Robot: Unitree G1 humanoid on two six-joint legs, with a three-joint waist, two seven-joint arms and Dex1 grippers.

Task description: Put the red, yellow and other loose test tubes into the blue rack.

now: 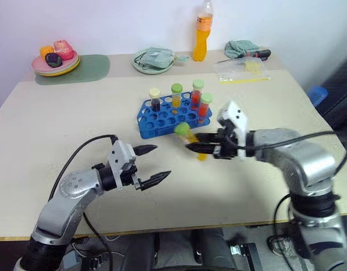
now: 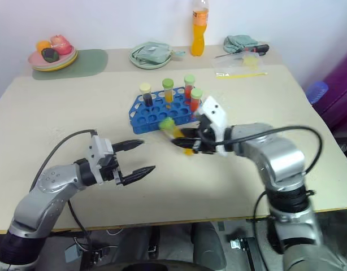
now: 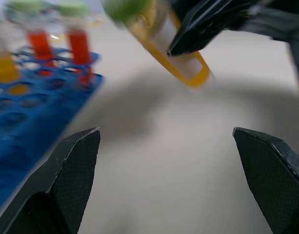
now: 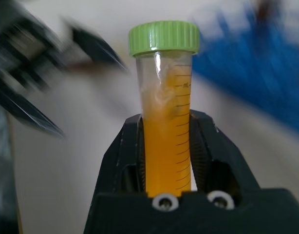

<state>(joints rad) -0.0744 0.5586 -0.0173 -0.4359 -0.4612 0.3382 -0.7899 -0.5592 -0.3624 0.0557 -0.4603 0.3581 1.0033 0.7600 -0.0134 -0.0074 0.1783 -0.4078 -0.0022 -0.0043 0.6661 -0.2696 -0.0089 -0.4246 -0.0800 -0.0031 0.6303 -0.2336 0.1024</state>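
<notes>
My right claw point(image 1: 197, 148) grips a yellow test tube point(image 1: 191, 140) just in front of the blue rack point(image 1: 168, 116); my left claw point(image 1: 152, 164) gapes wide, nearer me.

Beige table point(image 1: 60, 113) w/ white wall point(image 1: 105, 22) behind

Bright, even light; wrist views motion-blurred.

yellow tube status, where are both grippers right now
Right gripper shut on yellow tube, green cap, lifted over table near blue rack. Left gripper open, empty. Four tubes racked; nothing in the way.
</notes>
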